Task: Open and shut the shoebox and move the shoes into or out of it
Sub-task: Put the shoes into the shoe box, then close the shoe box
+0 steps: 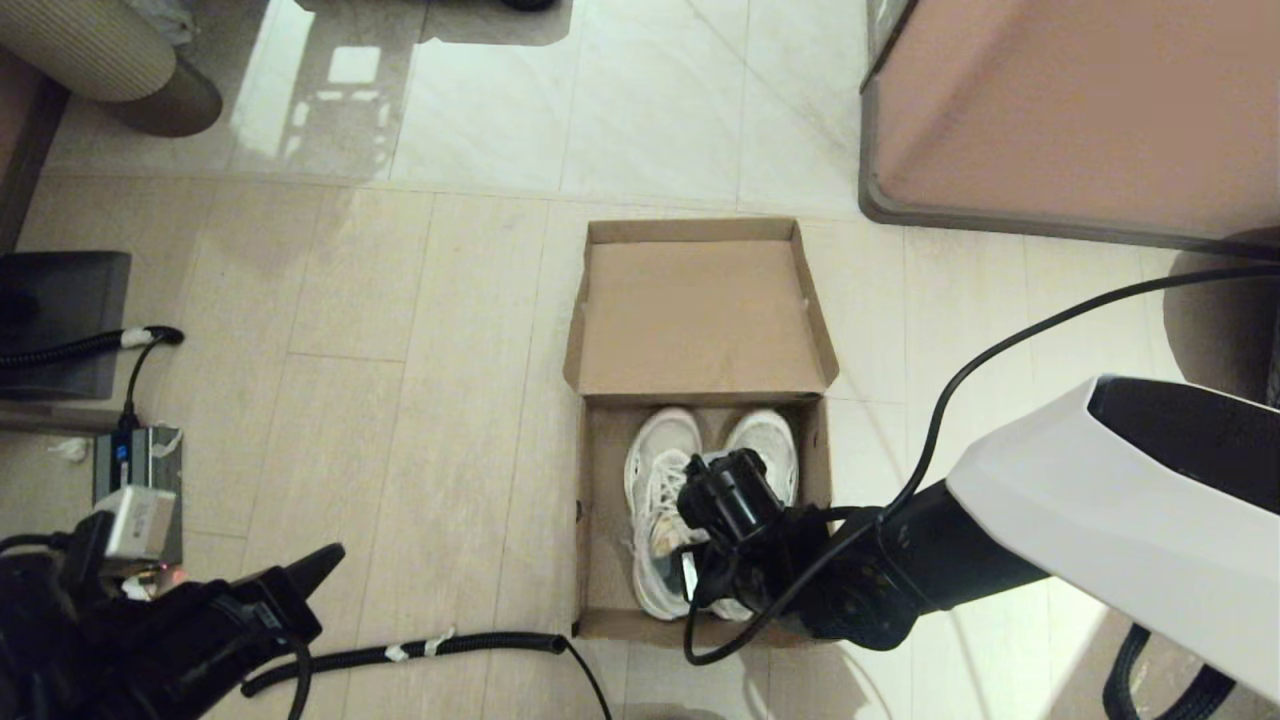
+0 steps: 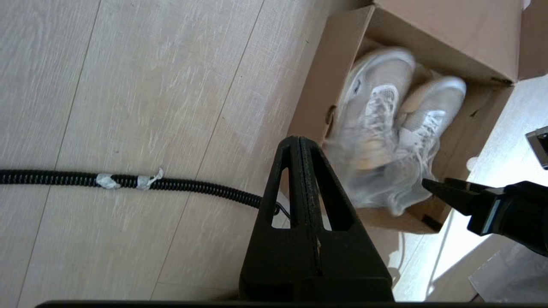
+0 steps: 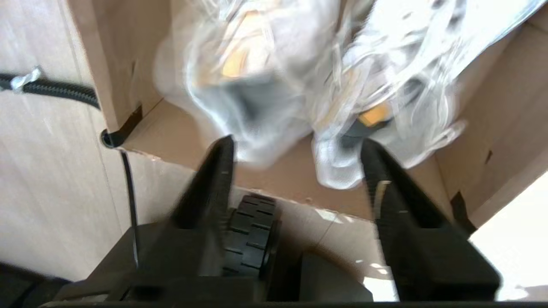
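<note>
The brown cardboard shoebox stands open on the floor, its flap lid laid back on the far side. Both white mesh sneakers lie side by side inside it, toes toward the lid. My right gripper hangs open over the near end of the box, just behind the heels of the shoes, with nothing between its fingers. One of its fingertips shows beside the shoes in the left wrist view. My left gripper is shut and empty, held high at the left, apart from the box.
A black corrugated cable runs across the floor to the box's near left corner. A large pinkish-brown block with a dark rim stands at the far right. A dark device and a small grey unit sit at the left.
</note>
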Motion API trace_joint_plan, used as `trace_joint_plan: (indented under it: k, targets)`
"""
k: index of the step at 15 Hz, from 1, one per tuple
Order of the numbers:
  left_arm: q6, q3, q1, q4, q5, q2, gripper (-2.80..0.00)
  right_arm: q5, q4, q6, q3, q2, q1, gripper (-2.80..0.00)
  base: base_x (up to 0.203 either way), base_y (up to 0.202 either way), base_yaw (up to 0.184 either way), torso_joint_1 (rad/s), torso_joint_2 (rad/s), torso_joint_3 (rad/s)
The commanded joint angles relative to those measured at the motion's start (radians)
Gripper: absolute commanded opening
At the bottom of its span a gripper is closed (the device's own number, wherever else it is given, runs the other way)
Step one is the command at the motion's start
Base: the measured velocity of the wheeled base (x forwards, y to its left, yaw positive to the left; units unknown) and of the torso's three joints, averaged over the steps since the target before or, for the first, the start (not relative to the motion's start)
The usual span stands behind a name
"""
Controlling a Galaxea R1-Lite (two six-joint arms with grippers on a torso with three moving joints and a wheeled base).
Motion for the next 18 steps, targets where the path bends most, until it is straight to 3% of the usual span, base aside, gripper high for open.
trace_joint_plan:
  k: [1,5,8,9,11,16,18]
  targets:
    - [-0.002,0.001,0.0,-0.007,0.001,-0.008,-2.8,-0.004,0.0,0.002,0.006,-0.021,0.004,0.0,0.0,0.0,0.0,0.0,0.0,0.0]
    - [-0.002,-0.048,-0.001,-0.007,-0.002,0.013,-2.8,-0.004,0.009,0.0,0.019,-0.117,0.002,0.0,0.0,0.0,0.0,0.0,0.0,0.0]
    - [0.0,-0.21,-0.021,-0.007,-0.008,0.134,-2.8,0.0,0.059,0.002,0.036,-0.254,-0.049,0.0,0.0,0.0,0.0,0.0,0.0,0.0]
    - [0.0,-0.277,-0.036,-0.007,-0.009,0.189,-2.8,0.006,0.084,0.005,0.045,-0.301,-0.095,-2.8,0.0,0.0,0.0,0.0,0.0,0.0]
    - [-0.001,-0.39,-0.062,-0.007,-0.01,0.294,-2.8,0.053,0.147,0.007,0.054,-0.376,-0.203,-2.8,0.0,0.0,0.0,0.0,0.0,0.0]
    - [-0.039,-0.715,-0.106,0.004,-0.027,0.544,-2.8,0.605,0.392,0.003,-0.07,-0.403,-0.598,-2.8,0.0,0.0,0.0,0.0,0.0,0.0]
    - [-0.072,-0.84,-0.109,0.068,-0.057,0.606,-2.8,0.66,0.422,0.019,-0.203,-0.286,-0.662,-2.8,0.0,0.0,0.0,0.0,0.0,0.0]
